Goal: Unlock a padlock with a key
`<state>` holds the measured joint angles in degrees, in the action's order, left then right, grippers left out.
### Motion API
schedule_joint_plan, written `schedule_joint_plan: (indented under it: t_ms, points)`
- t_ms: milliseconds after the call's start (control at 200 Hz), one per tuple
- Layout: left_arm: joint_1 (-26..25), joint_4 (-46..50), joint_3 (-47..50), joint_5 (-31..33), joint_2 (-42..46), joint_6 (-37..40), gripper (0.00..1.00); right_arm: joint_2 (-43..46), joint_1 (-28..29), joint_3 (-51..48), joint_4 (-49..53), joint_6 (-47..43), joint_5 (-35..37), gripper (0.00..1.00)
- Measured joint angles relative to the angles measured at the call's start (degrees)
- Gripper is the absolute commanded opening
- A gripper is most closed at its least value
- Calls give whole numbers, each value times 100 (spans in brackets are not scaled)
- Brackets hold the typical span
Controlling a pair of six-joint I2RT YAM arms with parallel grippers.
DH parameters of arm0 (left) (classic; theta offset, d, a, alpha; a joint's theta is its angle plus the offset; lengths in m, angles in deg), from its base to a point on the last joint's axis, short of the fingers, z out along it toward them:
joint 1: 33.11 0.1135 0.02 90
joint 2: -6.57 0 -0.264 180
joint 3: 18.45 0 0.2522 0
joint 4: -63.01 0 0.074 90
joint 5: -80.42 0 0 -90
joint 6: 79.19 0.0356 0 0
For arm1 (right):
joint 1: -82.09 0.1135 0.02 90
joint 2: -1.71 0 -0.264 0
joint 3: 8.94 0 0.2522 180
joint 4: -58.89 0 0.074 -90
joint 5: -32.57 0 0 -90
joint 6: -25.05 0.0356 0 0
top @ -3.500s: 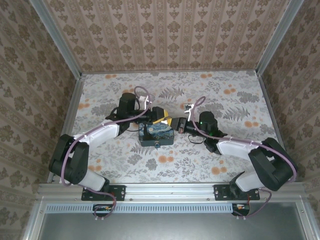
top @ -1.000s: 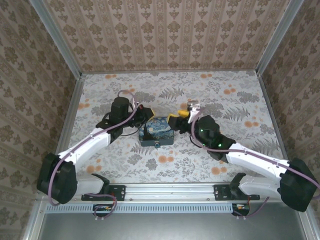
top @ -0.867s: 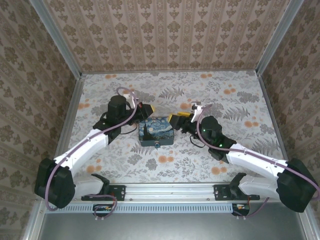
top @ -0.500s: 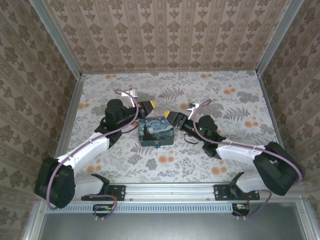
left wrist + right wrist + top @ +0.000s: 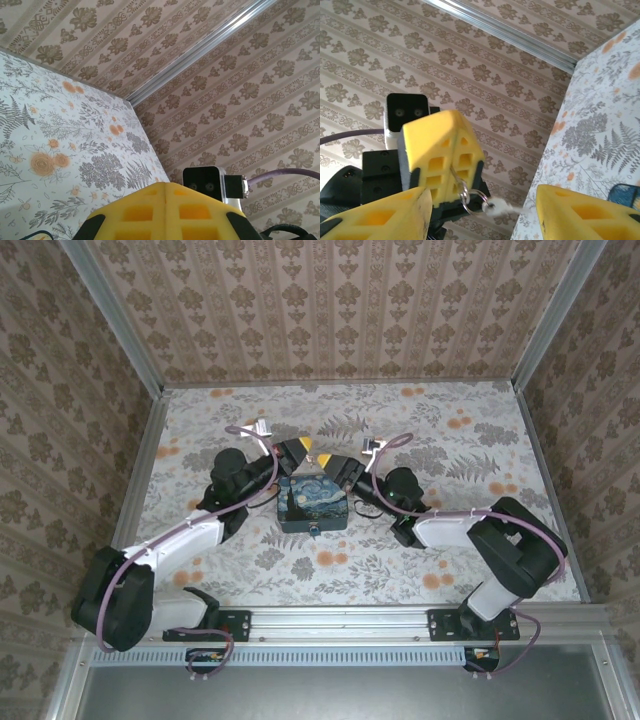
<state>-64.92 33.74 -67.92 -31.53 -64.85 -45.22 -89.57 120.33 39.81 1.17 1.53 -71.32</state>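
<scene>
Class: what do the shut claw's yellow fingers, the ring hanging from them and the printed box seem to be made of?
Fingers: matt yellow plastic, likely moulded or printed, judging by the square hollows.
Ring: thin bare metal wire, grey with a sheen.
Box: painting print on its top; card, tin or wood cannot be told.

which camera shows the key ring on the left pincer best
The right wrist view: the metal key ring hangs from the shut left pincer, a small white piece beside it. In the top view the ring is too small to make out. In the left wrist view the yellow fingers hide it.
</scene>
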Motion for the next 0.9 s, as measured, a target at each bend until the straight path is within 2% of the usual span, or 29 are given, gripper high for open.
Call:
schedule_joint_plan:
  t_ms: [465,900]
  points:
    - [-4,-417,177,243,-199,-404,0,-358,101,247,-170,28,-55,53]
    - [-15,-555,236,317,-203,-487,0,-592,210,472,-203,107,-118,38]
